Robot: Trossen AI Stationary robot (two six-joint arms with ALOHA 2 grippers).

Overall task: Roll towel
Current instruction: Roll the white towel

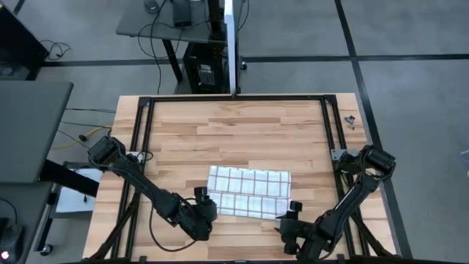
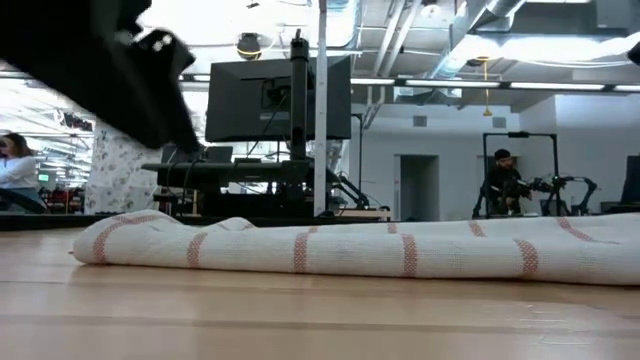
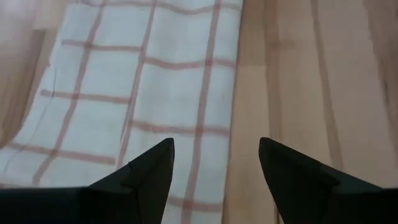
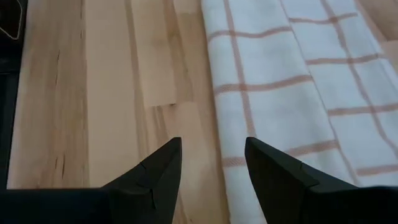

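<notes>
The towel [image 1: 248, 191], white with a red-brown grid, lies folded into a long flat band on the wooden table, nearer the near edge; the low view shows it as a low layered strip [image 2: 350, 250]. My left gripper [image 1: 202, 199] stands open at the towel's left end. One fingertip is over the cloth [image 3: 143, 81] and the other over bare wood, with the near long edge running between them [image 3: 214, 146]. My right gripper [image 1: 291, 211] stands open at the towel's near right corner. It straddles the near long edge, with the cloth [image 4: 292, 93] on one side.
A black metal frame [image 1: 144, 132] runs around the tabletop. Bare wood [image 1: 242, 132] lies between the towel and the far edge. A post and a monitor stand [image 2: 300, 110] rise beyond the far edge. People show in the room behind.
</notes>
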